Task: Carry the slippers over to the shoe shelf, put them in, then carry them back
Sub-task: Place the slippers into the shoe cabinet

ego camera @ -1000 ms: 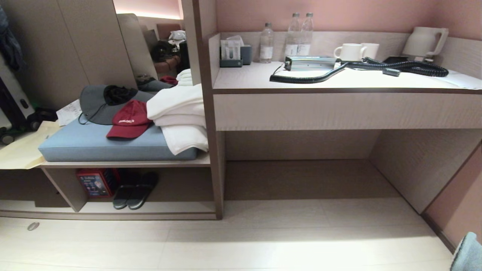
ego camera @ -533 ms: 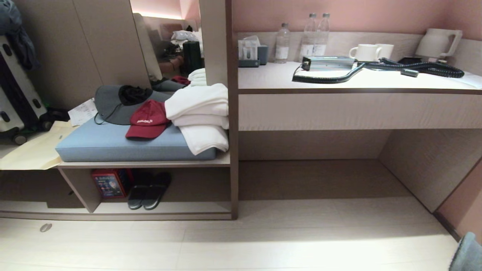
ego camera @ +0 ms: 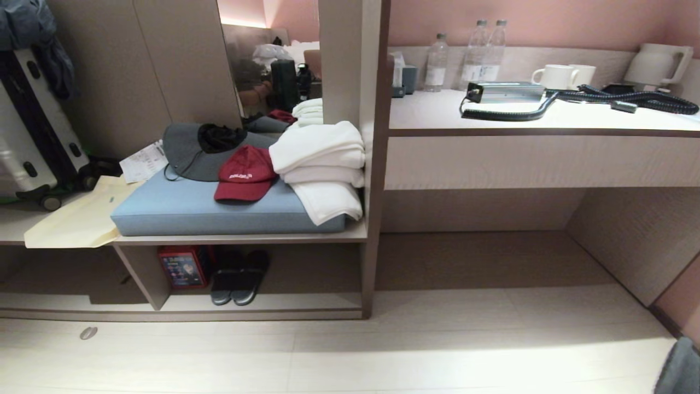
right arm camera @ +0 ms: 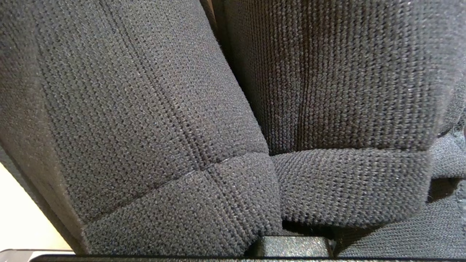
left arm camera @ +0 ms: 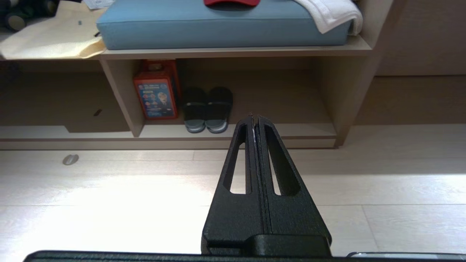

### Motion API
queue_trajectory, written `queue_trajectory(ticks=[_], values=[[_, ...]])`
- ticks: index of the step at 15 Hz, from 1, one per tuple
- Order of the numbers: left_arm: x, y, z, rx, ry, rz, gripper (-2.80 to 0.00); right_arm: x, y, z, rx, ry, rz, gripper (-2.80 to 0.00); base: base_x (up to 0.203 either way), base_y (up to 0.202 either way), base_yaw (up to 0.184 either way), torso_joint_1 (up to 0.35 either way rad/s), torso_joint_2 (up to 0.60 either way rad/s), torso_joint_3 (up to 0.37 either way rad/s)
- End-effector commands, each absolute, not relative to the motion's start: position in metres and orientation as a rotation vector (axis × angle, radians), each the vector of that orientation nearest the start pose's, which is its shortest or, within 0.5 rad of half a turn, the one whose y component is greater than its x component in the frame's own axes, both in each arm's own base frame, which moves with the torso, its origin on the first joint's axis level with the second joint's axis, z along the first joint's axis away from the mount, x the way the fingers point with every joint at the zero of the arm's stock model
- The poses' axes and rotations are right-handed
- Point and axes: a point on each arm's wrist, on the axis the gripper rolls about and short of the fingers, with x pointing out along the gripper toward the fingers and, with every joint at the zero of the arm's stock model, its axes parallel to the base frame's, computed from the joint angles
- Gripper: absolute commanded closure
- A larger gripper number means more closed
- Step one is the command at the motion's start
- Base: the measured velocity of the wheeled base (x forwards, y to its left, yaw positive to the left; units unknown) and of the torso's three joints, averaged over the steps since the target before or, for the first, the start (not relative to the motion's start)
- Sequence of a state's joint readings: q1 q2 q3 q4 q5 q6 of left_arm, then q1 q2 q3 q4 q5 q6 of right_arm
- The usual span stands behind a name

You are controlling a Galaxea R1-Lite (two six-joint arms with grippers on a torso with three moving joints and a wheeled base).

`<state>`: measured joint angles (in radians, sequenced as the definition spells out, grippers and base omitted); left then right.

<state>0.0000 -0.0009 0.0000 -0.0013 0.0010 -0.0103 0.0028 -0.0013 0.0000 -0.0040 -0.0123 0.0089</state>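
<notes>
Floor before the unit: you have pale floor (ego camera: 437,350) lying open, with one small grey disc (ego camera: 88,332) to the left.
Shoe shelf (ego camera: 262,302): a red box (ego camera: 182,267) and a dark pair with pale sole rims (ego camera: 240,278) fill its left part; the right part lies bare.
Upright divider (ego camera: 143,273): it walls off the next bay.
Left gripper (left arm camera: 254,118): fingers pressed together, it points at the shelf front.
Right wrist view: you see only dark knit slippers (right arm camera: 182,127), close up.

1. You are looking at a red cap (ego camera: 244,175) sitting on a blue cushion (ego camera: 208,210).
2. White towels (ego camera: 322,164) are lying at its 3 o'clock.
3. A red box (ego camera: 180,267) is showing at 9 o'clock of dark slippers with pale sole rims (ego camera: 240,278).
4. Dark grey knit fabric (right arm camera: 233,120) is filling the right wrist view.
</notes>
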Motion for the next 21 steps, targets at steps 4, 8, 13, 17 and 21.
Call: queue_trajectory(ticks=[4,8,13,17,21], values=[[-0.0228,0.0000,0.0756,-0.011,-0.002,0.000,0.00,-0.0227,-0.0003,0.0755,0.009,-0.003,-0.009,0.00,0.000,0.196,-0.003,0.004,0.00,0.004],[-0.0228,0.0000,0.0756,-0.011,-0.002,0.003,0.00,-0.0228,-0.0003,0.0755,0.009,-0.005,-0.009,0.00,0.000,0.195,-0.002,0.003,0.00,0.002],[-0.0228,0.0000,0.0752,-0.012,-0.001,0.002,0.00,-0.0227,-0.0003,0.0755,0.009,-0.003,-0.009,0.00,0.000,0.192,-0.002,0.002,0.00,0.004],[-0.0228,0.0000,0.0756,-0.012,-0.002,0.002,0.00,-0.0228,-0.0003,0.0755,0.009,-0.005,-0.009,0.00,0.000,0.195,-0.002,0.005,0.00,0.003],[-0.0228,0.0000,0.0756,-0.012,-0.002,0.002,0.00,-0.0229,-0.0003,0.0759,0.009,-0.006,-0.009,0.00,0.000,0.194,-0.002,0.003,0.00,0.003]])
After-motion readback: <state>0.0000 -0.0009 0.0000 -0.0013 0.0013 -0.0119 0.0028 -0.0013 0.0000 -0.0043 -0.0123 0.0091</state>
